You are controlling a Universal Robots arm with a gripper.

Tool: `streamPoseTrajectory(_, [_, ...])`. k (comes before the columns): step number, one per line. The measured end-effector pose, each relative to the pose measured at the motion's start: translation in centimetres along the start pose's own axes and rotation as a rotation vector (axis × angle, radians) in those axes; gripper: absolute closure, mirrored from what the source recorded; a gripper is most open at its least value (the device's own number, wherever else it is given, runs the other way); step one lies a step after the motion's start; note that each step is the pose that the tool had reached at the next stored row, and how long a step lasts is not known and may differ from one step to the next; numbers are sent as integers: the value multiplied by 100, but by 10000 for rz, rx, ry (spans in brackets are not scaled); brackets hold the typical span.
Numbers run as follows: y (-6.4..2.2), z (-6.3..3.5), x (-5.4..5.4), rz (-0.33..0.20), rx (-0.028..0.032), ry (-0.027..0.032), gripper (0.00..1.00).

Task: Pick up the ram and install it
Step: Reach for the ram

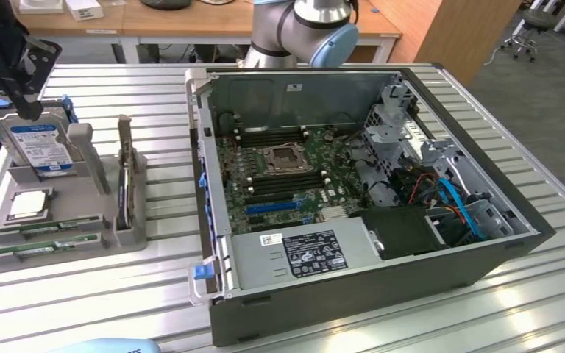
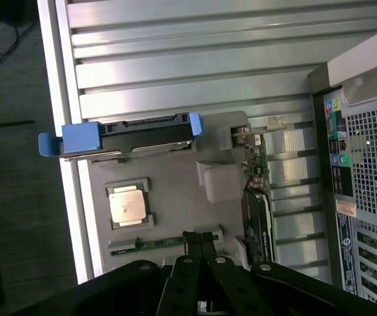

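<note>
ram (image 2: 152,244) in tray (image 2: 172,194), closed jaws above

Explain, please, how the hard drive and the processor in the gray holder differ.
The hard drive stands upright; the processor lies flat. The hard drive is bulkier, with a blue-white label; the processor is a small silver square. Both sit in the gray holder.
</note>
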State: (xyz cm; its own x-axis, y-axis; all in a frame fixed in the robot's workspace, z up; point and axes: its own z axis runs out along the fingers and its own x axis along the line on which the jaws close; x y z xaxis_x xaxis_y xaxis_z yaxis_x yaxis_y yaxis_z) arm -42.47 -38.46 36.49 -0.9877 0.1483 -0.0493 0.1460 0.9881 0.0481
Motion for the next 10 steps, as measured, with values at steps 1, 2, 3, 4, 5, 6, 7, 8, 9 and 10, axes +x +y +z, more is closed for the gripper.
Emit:
streamPoseTrajectory(1, [0, 0, 0, 0, 1, 0, 90])
streamPoseTrajectory(2, [0, 0, 0, -1, 0, 0, 90])
streamPoseTrajectory(3, [0, 0, 0, -1, 0, 0, 90])
streamPoseTrajectory(4, [0, 0, 0, -1, 0, 0, 90])
streamPoseTrajectory(5, [1, 0, 1, 0, 1, 1, 90])
streamPoseTrajectory(6, [1, 0, 1, 1, 1, 0, 90])
streamPoseTrajectory(7, [0, 0, 1, 0, 1, 1, 90])
streamPoseTrajectory(8, [0, 0, 1, 0, 2, 0, 90])
streamPoseTrajectory(9, [1, -1, 1, 1, 1, 1, 90])
streamPoseTrajectory(10, [1, 0, 1, 0, 1, 0, 90])
